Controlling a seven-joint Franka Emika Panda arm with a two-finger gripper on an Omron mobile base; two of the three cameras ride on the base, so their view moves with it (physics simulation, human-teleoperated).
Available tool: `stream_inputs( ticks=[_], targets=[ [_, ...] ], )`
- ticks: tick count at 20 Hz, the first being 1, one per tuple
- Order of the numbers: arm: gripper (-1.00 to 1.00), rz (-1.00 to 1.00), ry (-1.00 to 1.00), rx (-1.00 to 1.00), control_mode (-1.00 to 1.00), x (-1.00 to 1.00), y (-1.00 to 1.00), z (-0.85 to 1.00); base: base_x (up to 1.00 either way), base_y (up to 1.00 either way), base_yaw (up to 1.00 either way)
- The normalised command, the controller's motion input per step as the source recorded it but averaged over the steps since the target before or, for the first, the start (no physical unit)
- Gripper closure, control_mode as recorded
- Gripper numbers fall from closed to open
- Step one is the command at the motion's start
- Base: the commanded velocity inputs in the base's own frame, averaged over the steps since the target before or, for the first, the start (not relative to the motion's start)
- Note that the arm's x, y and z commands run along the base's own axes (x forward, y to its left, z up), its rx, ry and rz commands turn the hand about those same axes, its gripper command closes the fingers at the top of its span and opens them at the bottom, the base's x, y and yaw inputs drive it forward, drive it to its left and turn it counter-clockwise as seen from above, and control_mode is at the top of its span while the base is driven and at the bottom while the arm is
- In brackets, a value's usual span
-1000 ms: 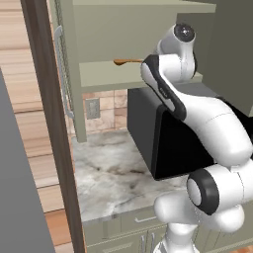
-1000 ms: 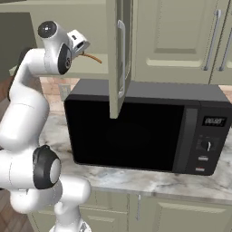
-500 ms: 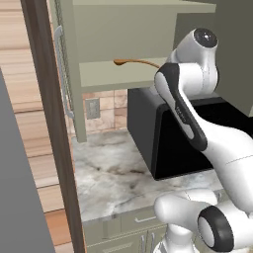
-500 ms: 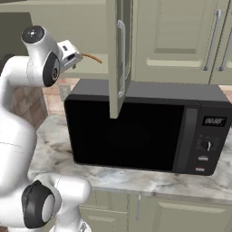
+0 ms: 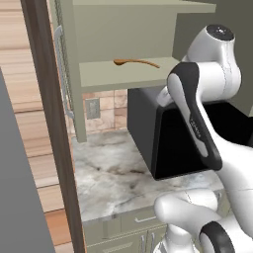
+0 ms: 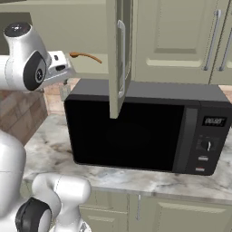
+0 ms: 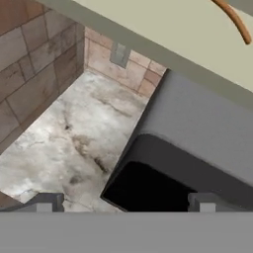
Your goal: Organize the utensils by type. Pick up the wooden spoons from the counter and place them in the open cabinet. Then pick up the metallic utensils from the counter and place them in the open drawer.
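Note:
One orange-tan wooden spoon (image 5: 136,62) (image 6: 86,56) lies on the lower shelf of the open sage-green cabinet (image 5: 123,76), with only its curved handle (image 7: 236,22) in the hand view. My gripper (image 7: 124,201) is open and holds nothing. It hangs back from the shelf edge, above the marbled counter (image 7: 59,143) and the microwave top. The cabinet door (image 6: 117,59) stands open with its metal bar handle facing out. The metallic utensils and the drawer are out of view.
A black microwave (image 6: 136,127) (image 5: 168,143) stands on the counter (image 5: 111,173) right under the cabinet shelf. A wall outlet (image 5: 92,107) sits in the tiled backsplash. A dark wooden post (image 5: 49,123) rises at the left. Closed wall cabinets (image 6: 181,41) hang to the right.
My arm has drawn back from the cabinet shelf with the gripper still open. The wooden spoon stays lying on the shelf.

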Motion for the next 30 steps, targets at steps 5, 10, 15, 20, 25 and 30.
stream_inputs(
  ticks=[5, 10, 15, 20, 25, 30],
  targets=[
    [-1.00, -0.08, 0.04, 0.06, -1.00, -0.74, -0.03, -0.44, 0.00, 0.00, 0.00],
    [-1.00, -0.08, 0.00, 0.04, -1.00, -0.56, -0.06, -0.52, 0.00, 0.00, 0.00],
    [-1.00, -0.07, 0.00, 0.05, -1.00, -0.24, -0.17, -0.28, 0.00, 0.00, 0.00],
    [-1.00, -0.10, 0.00, 0.09, -1.00, -0.19, -0.20, -0.04, 0.00, 0.00, 0.00],
    [-1.00, -0.11, 0.00, 0.06, -1.00, -0.14, -0.20, -0.08, 0.00, 0.00, 0.00],
    [-1.00, -0.10, 0.00, 0.01, -1.00, -0.05, -0.01, -0.03, 0.00, 0.00, 0.00]
  ],
)
